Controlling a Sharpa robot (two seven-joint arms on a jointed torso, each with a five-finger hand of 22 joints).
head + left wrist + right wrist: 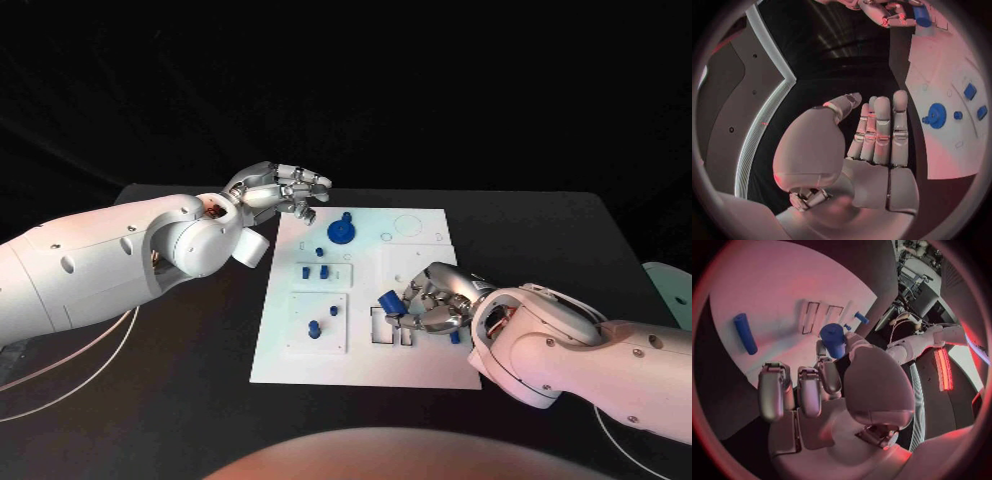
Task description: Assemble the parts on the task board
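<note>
The white task board (368, 355) lies mid-table. My right hand (437, 303) hovers over the board's near right part and pinches a short blue cylinder (389, 302) between thumb and a finger, just above two rectangular slots (392, 327). The right wrist view shows this cylinder (832, 339) at the fingertips, with the slots (811, 317) beyond. A blue rod (745, 333) lies flat on the board beside the hand. My left hand (280, 190) hangs at the board's far left corner, fingers straight (879, 135), holding nothing.
A round blue knob (340, 231) stands at the board's far middle. Small blue pegs (316, 270) stand in the left column, two more (323, 320) on the near left panel. Black table surrounds the board.
</note>
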